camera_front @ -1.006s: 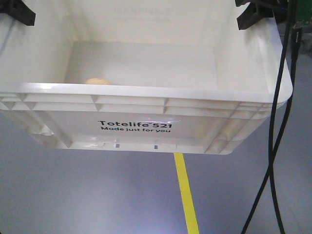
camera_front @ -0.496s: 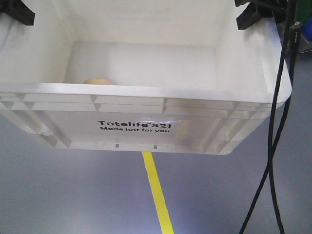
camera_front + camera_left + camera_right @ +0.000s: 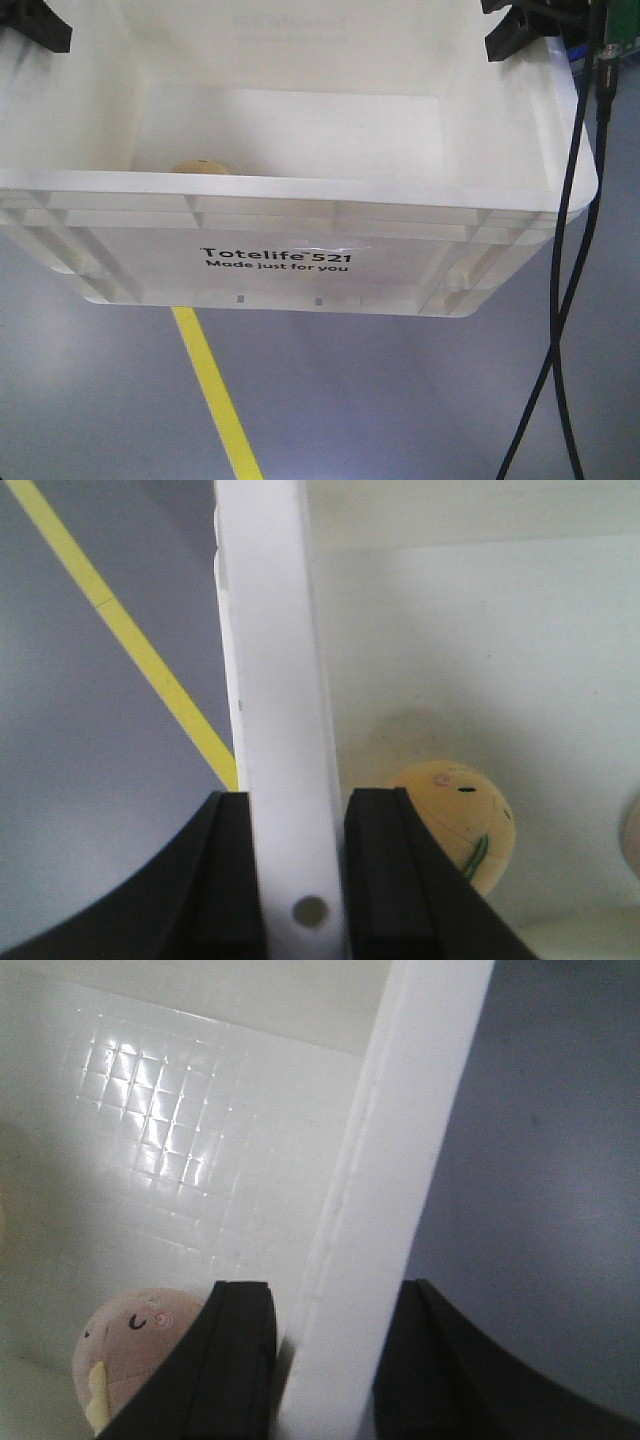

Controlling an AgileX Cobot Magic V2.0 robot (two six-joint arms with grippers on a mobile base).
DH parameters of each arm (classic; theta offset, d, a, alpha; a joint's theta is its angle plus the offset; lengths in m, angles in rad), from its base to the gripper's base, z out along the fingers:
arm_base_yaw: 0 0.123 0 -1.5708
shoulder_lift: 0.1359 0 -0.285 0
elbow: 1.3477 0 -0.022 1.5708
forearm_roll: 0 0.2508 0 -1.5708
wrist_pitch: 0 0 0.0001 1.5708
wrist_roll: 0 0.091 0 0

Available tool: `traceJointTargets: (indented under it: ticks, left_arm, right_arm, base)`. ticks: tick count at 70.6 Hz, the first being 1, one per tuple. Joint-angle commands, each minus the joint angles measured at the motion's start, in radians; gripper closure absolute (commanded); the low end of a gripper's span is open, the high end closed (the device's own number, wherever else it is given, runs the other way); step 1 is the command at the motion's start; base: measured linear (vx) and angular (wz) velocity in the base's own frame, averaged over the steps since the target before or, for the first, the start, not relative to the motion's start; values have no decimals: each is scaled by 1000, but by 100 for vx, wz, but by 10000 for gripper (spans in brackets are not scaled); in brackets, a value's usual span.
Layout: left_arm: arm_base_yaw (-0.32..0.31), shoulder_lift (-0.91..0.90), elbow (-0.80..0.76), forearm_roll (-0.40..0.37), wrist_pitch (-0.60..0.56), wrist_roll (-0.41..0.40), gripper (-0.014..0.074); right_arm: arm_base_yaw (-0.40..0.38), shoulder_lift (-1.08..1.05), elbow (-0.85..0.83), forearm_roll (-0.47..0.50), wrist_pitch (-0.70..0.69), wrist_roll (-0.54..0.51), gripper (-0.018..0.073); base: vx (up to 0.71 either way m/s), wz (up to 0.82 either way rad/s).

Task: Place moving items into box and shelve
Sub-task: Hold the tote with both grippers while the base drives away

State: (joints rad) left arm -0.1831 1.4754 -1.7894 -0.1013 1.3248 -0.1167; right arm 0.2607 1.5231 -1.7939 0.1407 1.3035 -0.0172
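The white box (image 3: pixel 300 215) with black "Totelife 521" print hangs above the grey floor, held at both ends. My left gripper (image 3: pixel 38 25) is shut on the box's left wall (image 3: pixel 280 680), one finger (image 3: pixel 225 880) outside and one inside. My right gripper (image 3: pixel 512 28) is shut on the right wall (image 3: pixel 400 1160) in the same way. Inside lies a tan moving item (image 3: pixel 200 167), just showing over the front rim. The left wrist view shows a cream item with a green ridge (image 3: pixel 455 820). A pinkish-tan one with a yellow ridge (image 3: pixel 130 1345) lies beside my right inner finger.
A yellow tape line (image 3: pixel 215 395) runs across the grey floor under the box. Black cables (image 3: pixel 565 300) hang down at the right of the front view, close to the box's right corner.
The yellow floor line has slid from under the box's right half to under its left half. The box and both grippers keep their place in the view.
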Motion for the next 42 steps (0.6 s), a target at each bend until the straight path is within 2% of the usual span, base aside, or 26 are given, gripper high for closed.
traceJointTargets:
  ticks: [1, 42]
  left_arm:
    - [-4, -49, -44, -16, -80, 1, 613]
    - [-4, -49, -44, -16, -80, 1, 613]
  right_arm:
    - [2, -54, -46, 31, -20, -35, 571]
    - [2, -54, -46, 31, -20, -35, 571]
  base:
    - [46, -56]
    - [46, -46]
